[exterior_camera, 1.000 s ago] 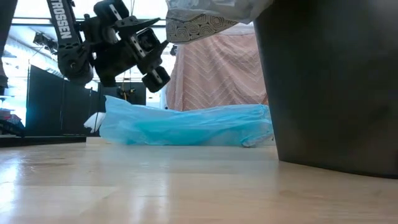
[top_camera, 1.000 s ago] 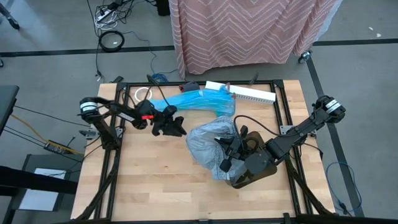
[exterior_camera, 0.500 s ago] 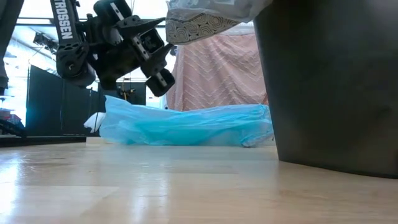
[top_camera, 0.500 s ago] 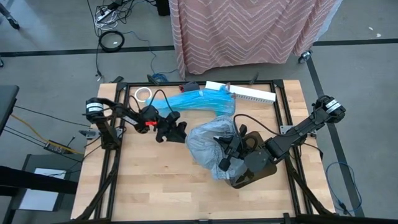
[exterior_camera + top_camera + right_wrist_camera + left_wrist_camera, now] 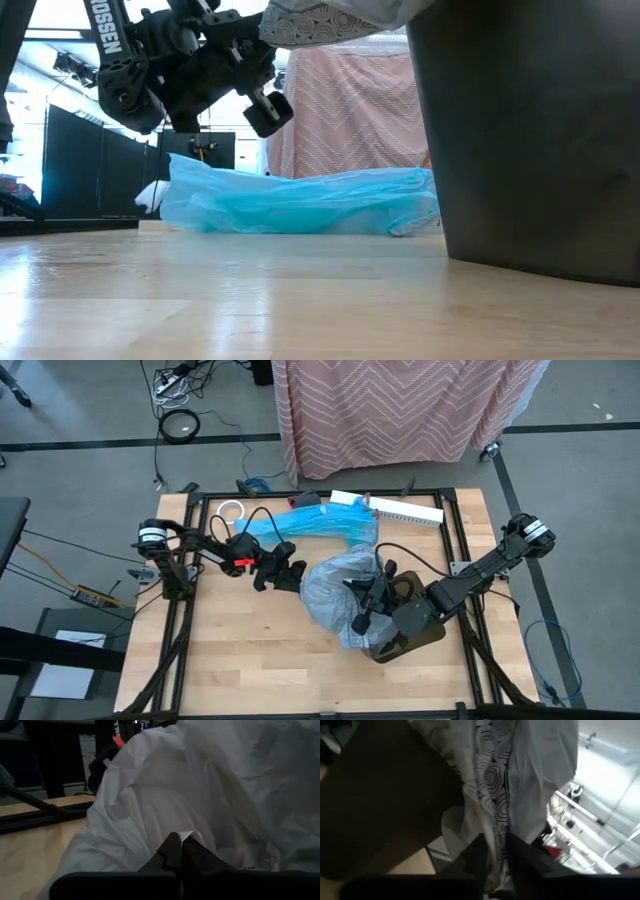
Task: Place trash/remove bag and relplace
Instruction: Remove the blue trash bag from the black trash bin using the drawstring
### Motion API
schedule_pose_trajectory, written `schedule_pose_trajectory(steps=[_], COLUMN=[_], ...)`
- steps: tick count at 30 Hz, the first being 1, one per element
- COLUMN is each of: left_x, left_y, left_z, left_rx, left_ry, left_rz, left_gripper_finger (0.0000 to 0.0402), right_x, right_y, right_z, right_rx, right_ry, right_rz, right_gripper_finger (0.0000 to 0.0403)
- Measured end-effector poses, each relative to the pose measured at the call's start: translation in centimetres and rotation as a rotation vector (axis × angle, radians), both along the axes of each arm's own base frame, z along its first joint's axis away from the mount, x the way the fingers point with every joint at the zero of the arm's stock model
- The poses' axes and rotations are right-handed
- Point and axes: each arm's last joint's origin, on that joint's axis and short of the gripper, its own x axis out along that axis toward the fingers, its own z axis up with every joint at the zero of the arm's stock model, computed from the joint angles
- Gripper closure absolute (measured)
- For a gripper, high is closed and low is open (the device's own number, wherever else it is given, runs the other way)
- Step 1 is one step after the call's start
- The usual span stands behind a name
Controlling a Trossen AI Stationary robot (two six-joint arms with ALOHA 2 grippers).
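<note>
Left hand is closing on the left edge of the grey bag, which drapes over the black bin mid-table, right hand clenched on its right side, so lift both together or you'll tear it.

The left arm reaches toward the table's middle, its left gripper raised off the tabletop, fingers narrowed. The right arm angles inward, its right gripper clamped tight.
</note>
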Motion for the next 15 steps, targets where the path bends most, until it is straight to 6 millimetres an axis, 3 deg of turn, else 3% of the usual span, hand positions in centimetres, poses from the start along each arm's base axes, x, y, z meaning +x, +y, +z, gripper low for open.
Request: schedule_pose_trajectory(steps=[4, 15], left_x=[-0.1, -1.4], left_y=[0.0, 0.0], left_z=[0.4, 4.2], left_rx=[-0.091, -0.195], left_ry=[0.056, -0.042], left_rz=[-0.020, 0.056], left_gripper_finger=[0.0392, 0.0399], right_x=[0.0, -0.1], right_y=[0.0, -0.2], right_z=[0.0, -0.4], right_rx=[0.001, 0.049], right_ry=[-0.001, -0.001], right_rz=[0.000, -0.021], right_gripper_finger=[0.0403, 0.0403])
